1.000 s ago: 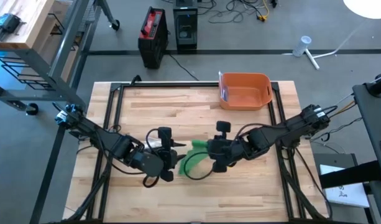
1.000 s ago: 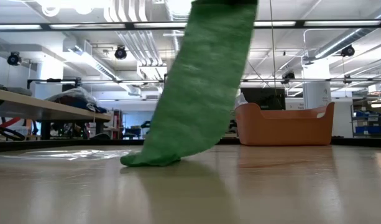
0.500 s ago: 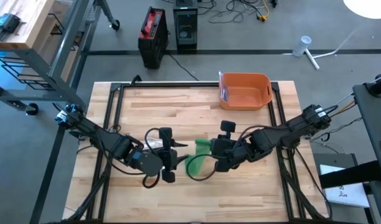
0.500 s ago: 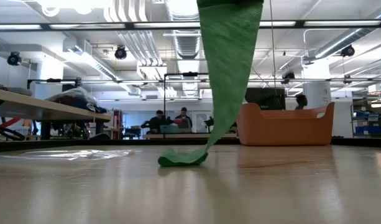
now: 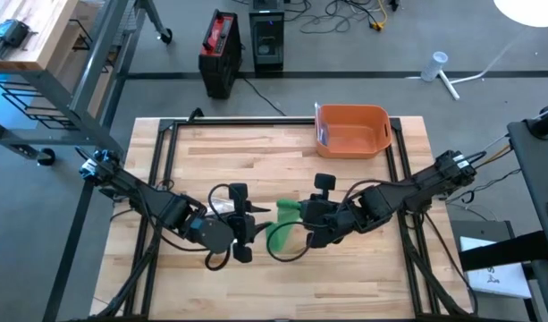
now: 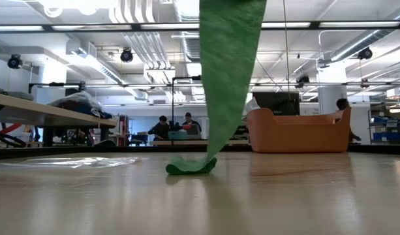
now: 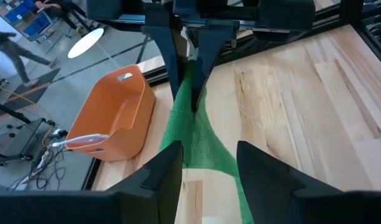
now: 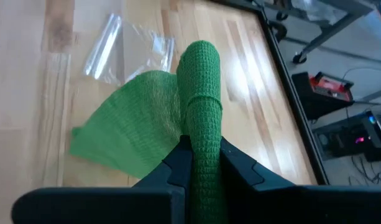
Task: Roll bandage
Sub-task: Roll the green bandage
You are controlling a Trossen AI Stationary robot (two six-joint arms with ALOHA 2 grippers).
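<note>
An overhead camera looks straight down on the tabletop [image 5: 363, 268], a low one looks level across it, two wrist cameras look closely forward; all share the green bandage [image 5: 281, 234].

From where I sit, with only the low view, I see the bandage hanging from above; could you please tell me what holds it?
Observer: The right hand is shut on the bandage.
Operator: And the left hand?
Observer: The left hand is open and points at the bandage without gripping it.
Operator: Is the bin near them?
Observer: No, the bin sits at the table's far edge, well apart from both hands.
</note>
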